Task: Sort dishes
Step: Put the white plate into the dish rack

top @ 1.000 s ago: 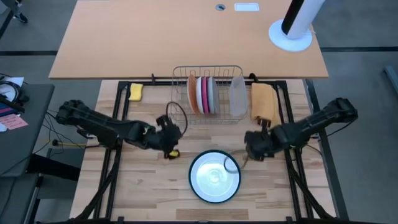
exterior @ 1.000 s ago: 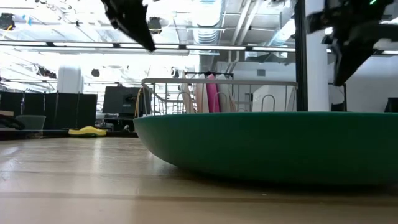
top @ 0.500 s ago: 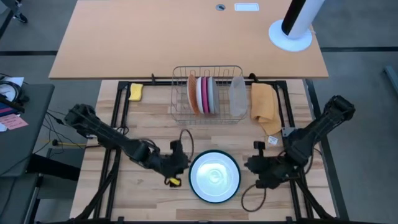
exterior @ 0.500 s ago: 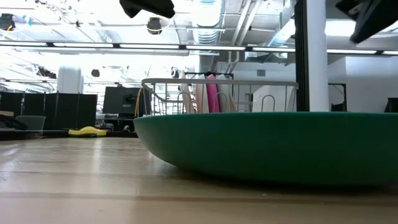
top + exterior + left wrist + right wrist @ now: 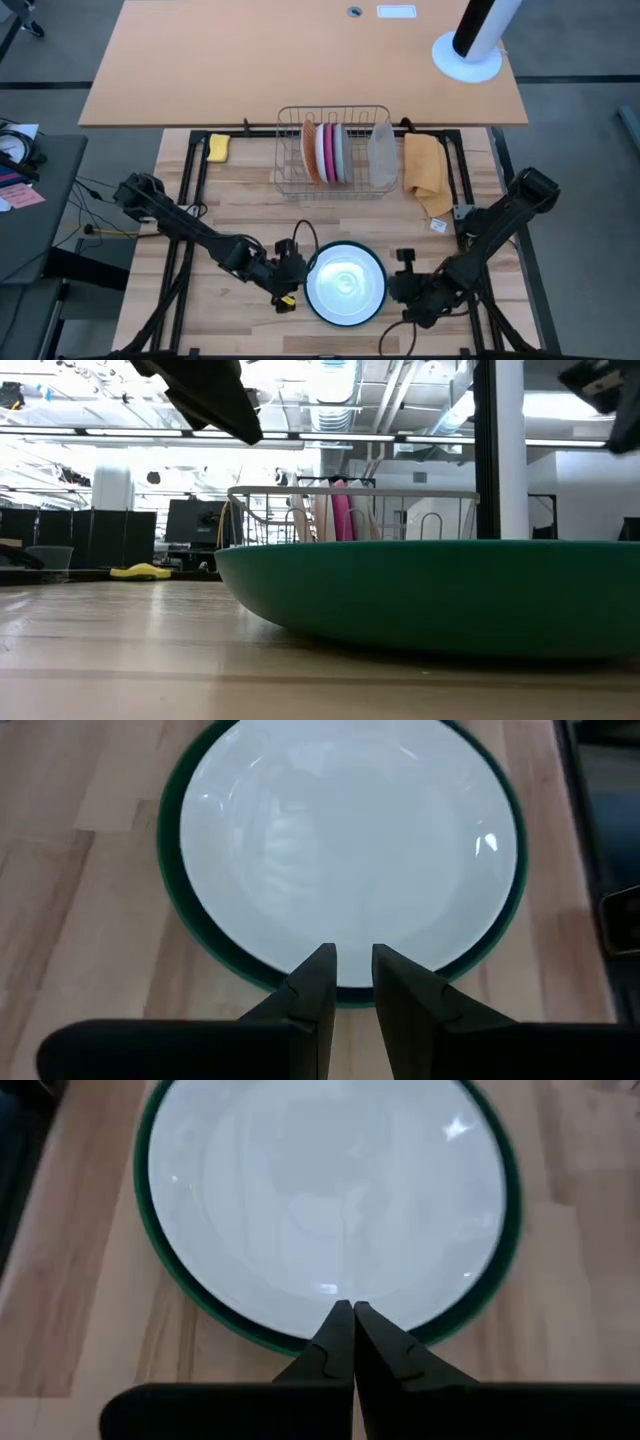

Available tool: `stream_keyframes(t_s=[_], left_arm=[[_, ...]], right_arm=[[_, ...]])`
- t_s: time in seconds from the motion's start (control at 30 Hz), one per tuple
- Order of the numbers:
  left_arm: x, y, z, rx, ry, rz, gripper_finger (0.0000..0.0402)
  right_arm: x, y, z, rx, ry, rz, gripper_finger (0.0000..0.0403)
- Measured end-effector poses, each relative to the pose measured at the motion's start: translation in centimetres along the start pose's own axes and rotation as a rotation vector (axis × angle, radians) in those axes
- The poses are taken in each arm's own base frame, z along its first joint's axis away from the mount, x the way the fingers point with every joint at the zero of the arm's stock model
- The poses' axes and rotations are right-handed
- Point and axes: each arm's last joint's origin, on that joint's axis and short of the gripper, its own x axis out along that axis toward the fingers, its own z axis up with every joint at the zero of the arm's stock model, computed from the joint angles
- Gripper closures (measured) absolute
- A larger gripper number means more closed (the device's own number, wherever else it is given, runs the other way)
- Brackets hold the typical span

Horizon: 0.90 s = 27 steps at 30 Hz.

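A: Plates?

B: Dark green plate [image 5: 345, 285] flat on bench [image 5: 240, 200], front centre, w/ white plate [image 5: 345, 281] nested inside; green rim showing as a thin ring all round. Glossy white face, light glints on it. From low view only the green underside [image 5: 430, 595], wide and shallow.

A: Others?

B: Upright in wire rack [image 5: 290, 150] at back of bench: orange-patterned plate [image 5: 309, 152], magenta pink plate [image 5: 328, 150], pale grey plate [image 5: 341, 152], packed side by side. Looks like one more pale plate among them, hard to tell.

A: Arms?

B: Both stretched low, one each side of the stack. Left tool [image 5: 350, 982] just beside the plates' left edge, tips over the rim, fingers a narrow gap apart, holding nothing. Right tool [image 5: 347, 1325] at the right edge, tips over the rim too, fingers pressed together, nothing between.

A: Rest?

B: Yellow sponge [image 5: 218, 147] left of rack, tan cloth [image 5: 423, 170] right of it.
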Motion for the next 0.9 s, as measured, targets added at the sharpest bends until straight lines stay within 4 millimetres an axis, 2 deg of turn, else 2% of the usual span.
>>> stream_keyframes(t_s=[0.17,0.3,0.53,0.73,0.83,0.9], left_arm=[[-0.5,-1.6,0.1,-0.013,-0.063,-0.069,0.0344],[-1.1,-3.1,-0.2,0.052,-0.104,-0.112,0.036],[-1.2,-3.0,-0.7,0.052,-0.085,-0.062,0.0398],[-1.3,-3.4,-0.9,0.053,-0.089,-0.062,0.0401],[-0.3,-3.7,-1.2,0.06,-0.082,-0.05,0.0401],[1.0,-3.9,-2.0,0.099,-0.043,-0.039,0.0401]], right_arm=[[1.8,1.2,-0.3,-0.003,0.022,0.006,0.0398],[2.3,1.6,-0.2,0.009,0.015,0.031,0.0398],[2.1,1.6,0.0,0.06,0.0,0.044,0.0398],[2.1,1.6,0.0,0.061,0.001,0.044,0.0398],[2.1,1.6,-0.1,0.058,0.005,0.041,0.0398],[2.1,1.5,-0.2,0.053,0.012,0.036,0.0398]])
